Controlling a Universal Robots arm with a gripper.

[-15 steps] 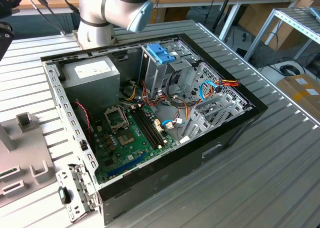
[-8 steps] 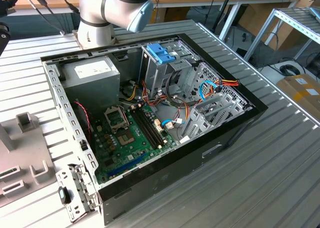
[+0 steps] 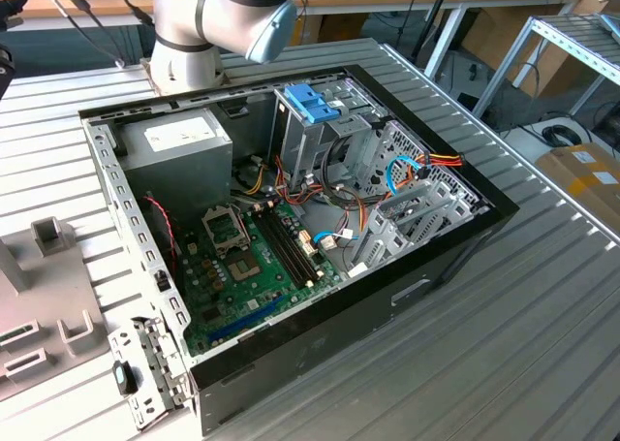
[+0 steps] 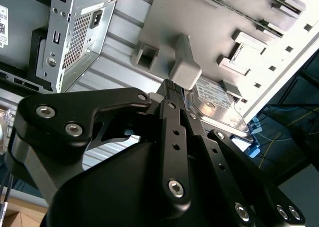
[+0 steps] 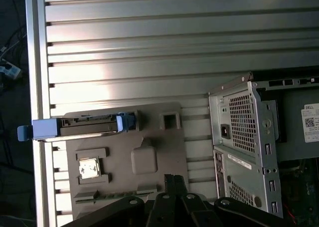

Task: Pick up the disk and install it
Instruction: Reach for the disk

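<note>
In the exterior view the arm (image 3: 208, 15) is built of stout, round silver-grey housings, with a black seam band between two sections. A pale blue cap (image 3: 274, 32) closes one joint end. The wide cylindrical base section (image 3: 182, 68) has the same silver-grey finish. In both wrist views the gripper (image 4: 175, 87) is matt black. It has flat linkage bars with rounded ends set over a bulky black body, pinned with silver socket-head screws (image 4: 176, 188). Its slim fingers end in ribbed dark pads (image 4: 169, 86).
</note>
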